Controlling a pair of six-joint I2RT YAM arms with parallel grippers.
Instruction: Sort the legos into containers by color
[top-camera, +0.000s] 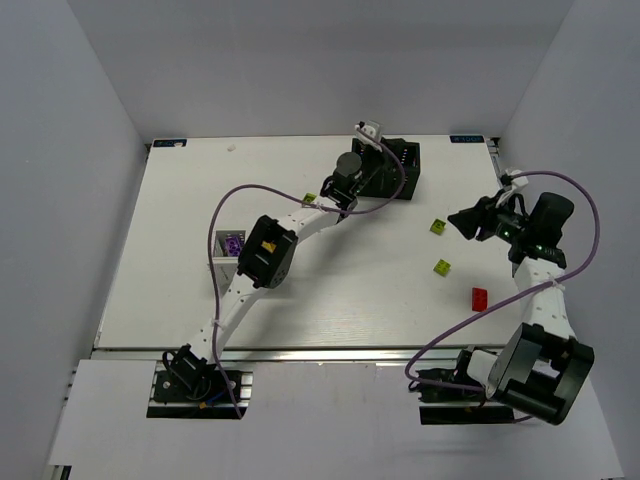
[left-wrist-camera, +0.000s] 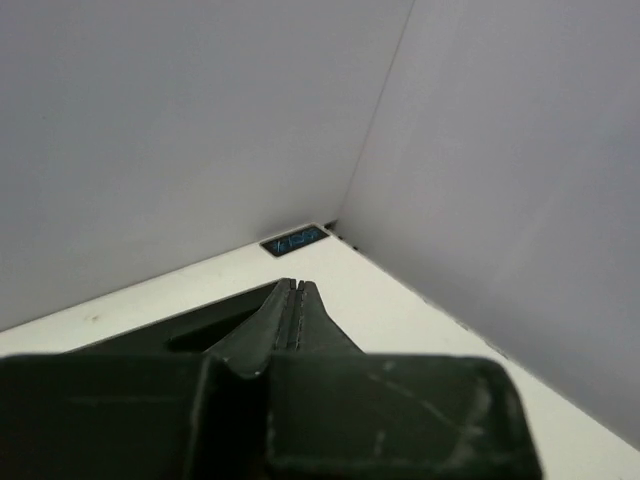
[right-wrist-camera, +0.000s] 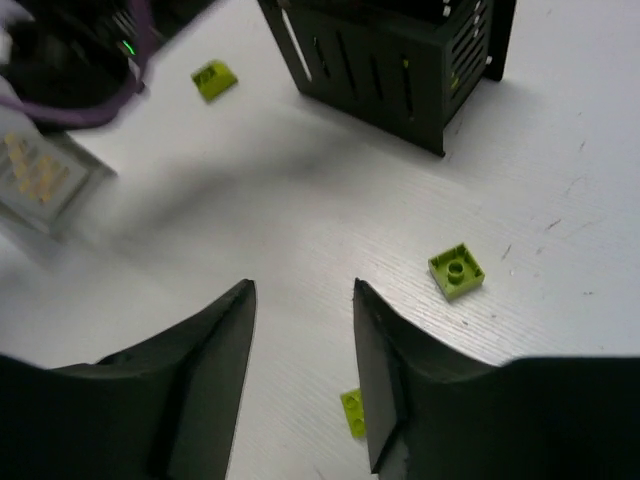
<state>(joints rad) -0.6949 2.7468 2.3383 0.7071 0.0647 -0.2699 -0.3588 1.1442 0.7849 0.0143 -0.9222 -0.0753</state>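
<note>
A lime brick (top-camera: 437, 226) lies on the surface (top-camera: 180, 230) right of the black container (top-camera: 408, 170). A second lime brick (top-camera: 442, 267) lies nearer, and a third lime brick (top-camera: 310, 198) left of that box. A red brick (top-camera: 480, 297) sits near right. Purple and yellow bricks (top-camera: 233, 242) lie in the white container (top-camera: 222, 262) at left.

The right pincer (right-wrist-camera: 300, 290) hangs with jaws apart near the two right-hand limes. Picking one up looks like the step in hand, which means centring, lowering and closing. The left pincer (left-wrist-camera: 292, 300), fingers together, is over the black container.
</note>
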